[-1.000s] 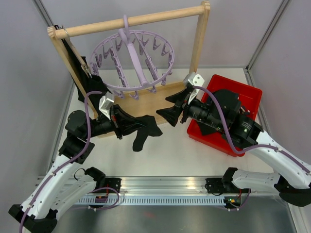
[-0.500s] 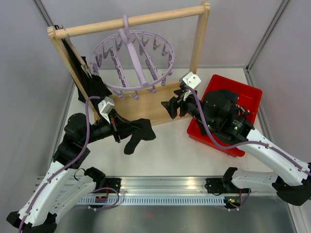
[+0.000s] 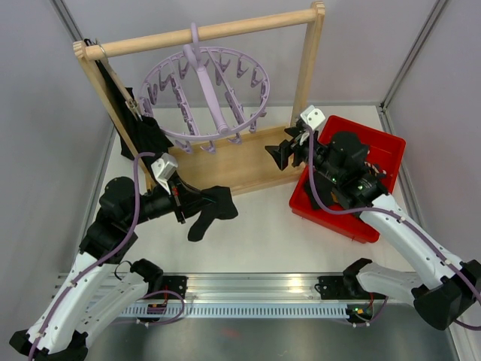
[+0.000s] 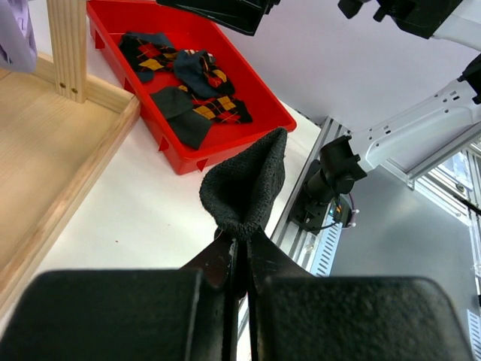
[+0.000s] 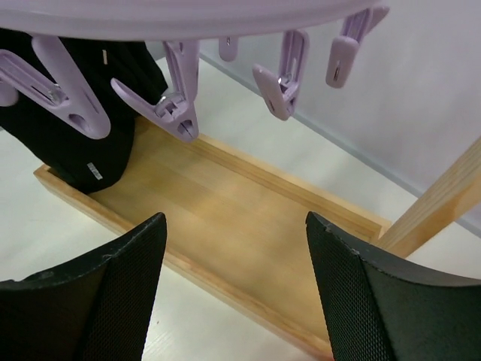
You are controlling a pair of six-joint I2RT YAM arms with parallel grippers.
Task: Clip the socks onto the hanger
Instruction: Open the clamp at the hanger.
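**Left gripper (image 4: 240,248) presenting a plain black sock (image 4: 244,188); right gripper (image 5: 234,293) waiting under the hanger (image 3: 207,98).**
Nearest me, my left gripper's jaws are pressed together on one end of the sock, and the rest droops free over the tabletop (image 3: 255,233). Beyond it, more argyle socks (image 4: 207,83) lie in the red tray (image 3: 387,143). My right gripper is spread apart and holds nothing, facing the lilac clips (image 5: 176,113) above the wooden base (image 5: 225,203). I judge the step goes best if the right gripper squeezes one near-rim clip open. The left then feeds the pinched end into its mouth, letting go only once the clip bites.
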